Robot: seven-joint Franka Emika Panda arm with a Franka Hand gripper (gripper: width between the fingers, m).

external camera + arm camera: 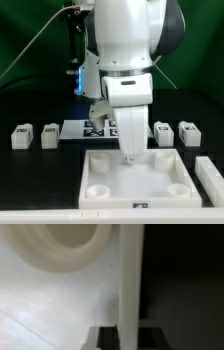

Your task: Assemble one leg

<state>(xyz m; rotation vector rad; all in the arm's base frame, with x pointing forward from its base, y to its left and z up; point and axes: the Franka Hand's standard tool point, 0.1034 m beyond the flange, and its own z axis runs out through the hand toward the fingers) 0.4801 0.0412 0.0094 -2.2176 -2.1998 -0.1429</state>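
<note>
At the exterior view's left, the first leg [20, 135] and the second leg [49, 134] stand side by side on the black table [40, 175], apart from each other and untouched. Next comes the marker board [88, 127], lying flat behind and partly hidden by the arm [128, 60]. The arm reaches straight down in the middle, and its gripper [128, 154] meets the rear rim of the square panel [135, 178], which lies flat with round sockets in its corners. In the wrist view the dark fingers [105, 339] sit flush on both sides of the panel's thin upright wall [128, 280], pinching it, with one socket [65, 246] near. Further right stand the third leg [162, 131] and the fourth leg [187, 132], also free.
</note>
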